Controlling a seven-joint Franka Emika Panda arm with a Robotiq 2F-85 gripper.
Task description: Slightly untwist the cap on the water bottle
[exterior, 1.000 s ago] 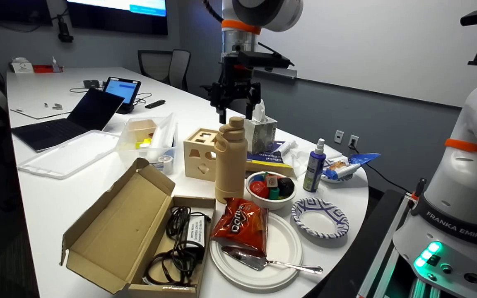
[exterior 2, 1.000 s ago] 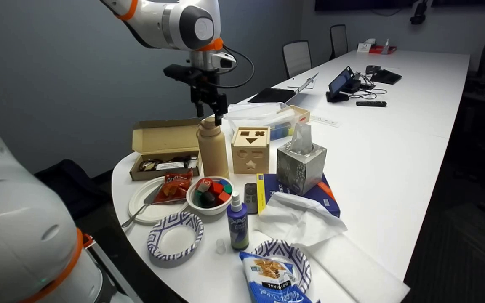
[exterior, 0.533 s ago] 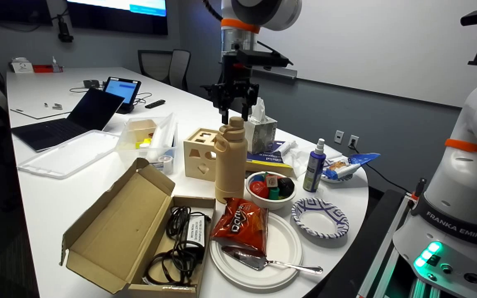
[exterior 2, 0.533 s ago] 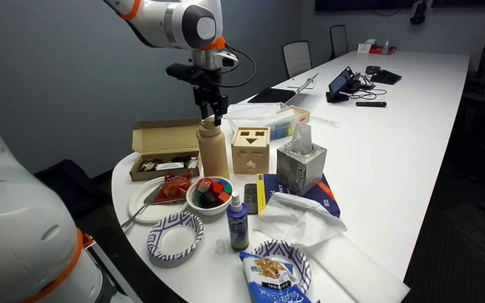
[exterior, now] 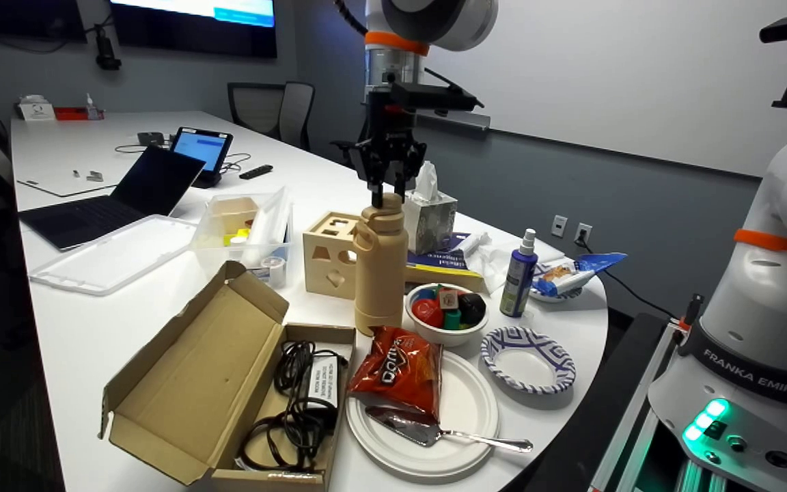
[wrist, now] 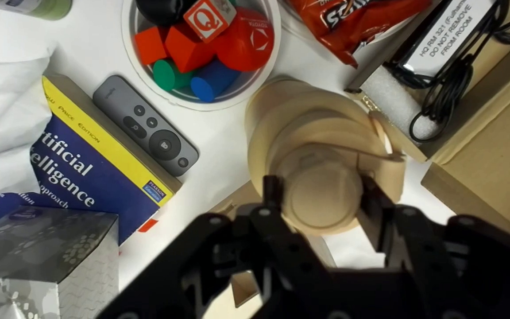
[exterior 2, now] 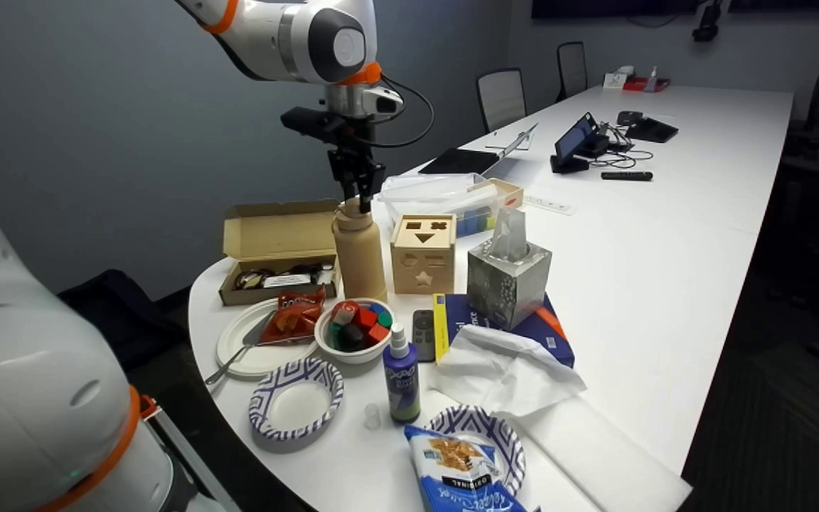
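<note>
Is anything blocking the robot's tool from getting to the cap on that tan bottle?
Nothing that I can see. In the wrist view, the tool has a finger on each side of the cap. The carrying loop of the tan bottle sits off to one side, not over it.

It's an office, and a meeting room by every sign! A long white table point(exterior 2: 672, 242) stretches far back, mesh-backed chairs point(exterior 2: 502, 101) along its edge; up high, wall screens point(exterior: 195, 37), one of them glowing; over there a broad whiteboard point(exterior: 605, 89); on the table a propped-up tablet point(exterior: 201, 149), an open laptop point(exterior: 156, 180) right beside it; and look, by the boxed black cables point(wrist: 456, 86), a label point(wrist: 447, 35) spelling it out: "DO NOT REMOVE FROM ROOM"!
</note>
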